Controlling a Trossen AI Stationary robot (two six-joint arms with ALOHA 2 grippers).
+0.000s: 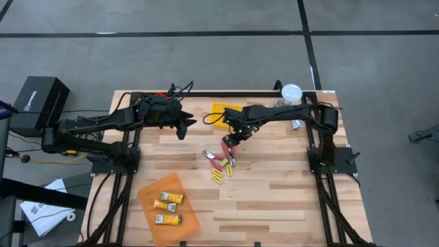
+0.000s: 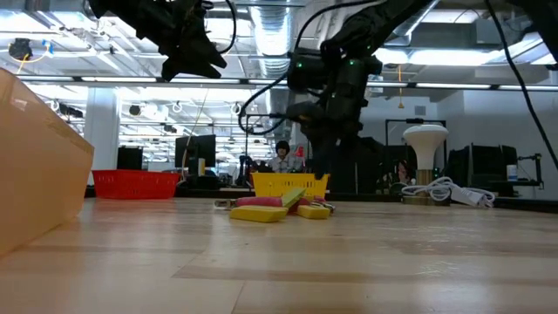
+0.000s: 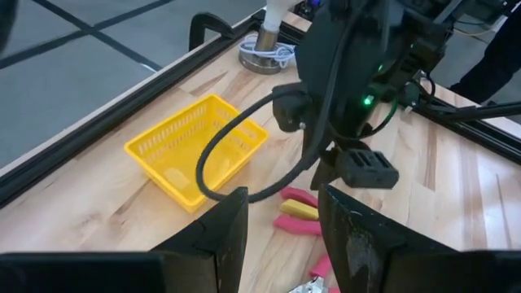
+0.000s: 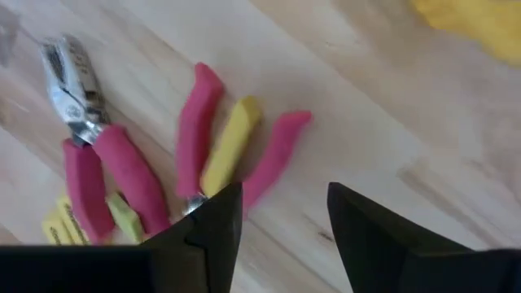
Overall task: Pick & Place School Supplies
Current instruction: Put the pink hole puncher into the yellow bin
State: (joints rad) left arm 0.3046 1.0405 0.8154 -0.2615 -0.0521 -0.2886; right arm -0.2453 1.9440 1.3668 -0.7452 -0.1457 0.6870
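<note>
A small heap of school supplies [image 1: 219, 163] lies mid-table on the wood: two pink-handled little tools [image 4: 110, 167] [image 4: 195, 122], a yellow stick [image 4: 232, 142] between the second tool's handles, and thin yellow sticks [image 1: 218, 175] beside them. My right gripper [image 4: 285, 236] hangs open just above the heap's far side [image 1: 232, 140], pointing steeply down, with nothing between its fingers. My left gripper [image 3: 281, 244] is open and waits raised at the far left [image 1: 184, 127]. Three yellow-and-white packs [image 1: 169, 199] lie in the orange tray [image 1: 152, 191].
A yellow basket [image 1: 221, 110] stands just beyond the heap, under the right arm. A white lamp with a cable [image 1: 291, 91] is at the far right corner. A red tray [image 2: 135, 183] shows at the far left. Bare wood lies near and right of the heap.
</note>
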